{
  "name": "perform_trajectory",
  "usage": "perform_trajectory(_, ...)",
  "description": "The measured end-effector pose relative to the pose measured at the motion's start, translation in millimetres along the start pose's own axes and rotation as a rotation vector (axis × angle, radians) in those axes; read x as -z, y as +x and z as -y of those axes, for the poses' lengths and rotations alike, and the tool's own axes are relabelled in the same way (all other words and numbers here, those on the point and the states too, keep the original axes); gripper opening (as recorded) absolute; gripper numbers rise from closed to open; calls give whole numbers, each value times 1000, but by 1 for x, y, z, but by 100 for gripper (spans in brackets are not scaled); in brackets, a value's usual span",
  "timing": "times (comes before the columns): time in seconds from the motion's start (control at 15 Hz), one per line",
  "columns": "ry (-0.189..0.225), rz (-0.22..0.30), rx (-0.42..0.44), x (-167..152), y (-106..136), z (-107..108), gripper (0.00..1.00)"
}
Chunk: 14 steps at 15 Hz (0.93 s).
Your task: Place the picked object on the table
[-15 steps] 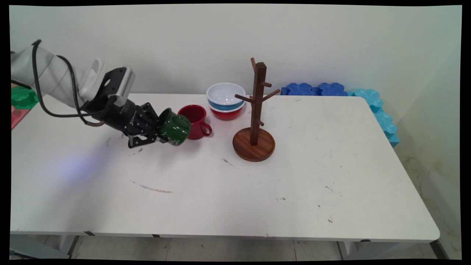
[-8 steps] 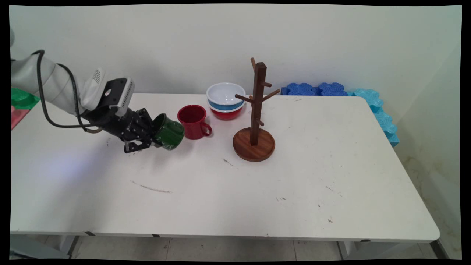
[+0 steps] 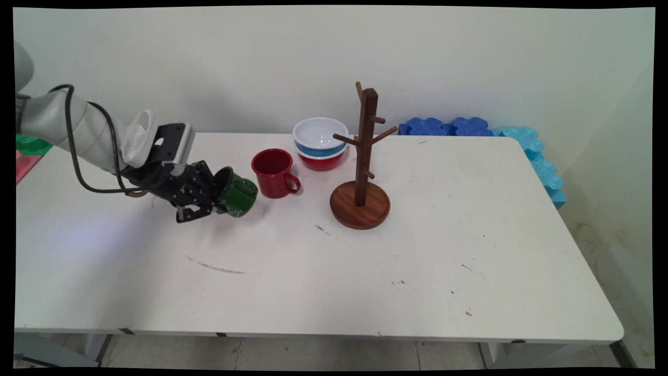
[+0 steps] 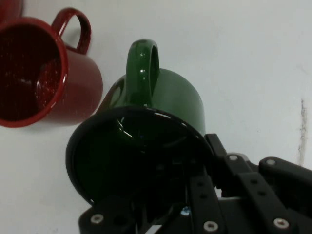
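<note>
Green mug [image 3: 237,191] tilted in clamped pincer [image 3: 211,201] (fingertips hidden), beside red mug [image 3: 273,173].

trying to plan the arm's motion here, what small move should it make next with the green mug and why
Probably lower it a little further. The black two-finger gripper grips the glossy green enamel mug by its rim, tilted, low over the white table. The red enamel mug stands close beside it, apart, so a straight descent seems safest.
</note>
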Motion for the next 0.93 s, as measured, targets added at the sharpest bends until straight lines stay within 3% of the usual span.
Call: perform_trajectory(0.93, 29, 67, 8, -28, -10, -3, 0)
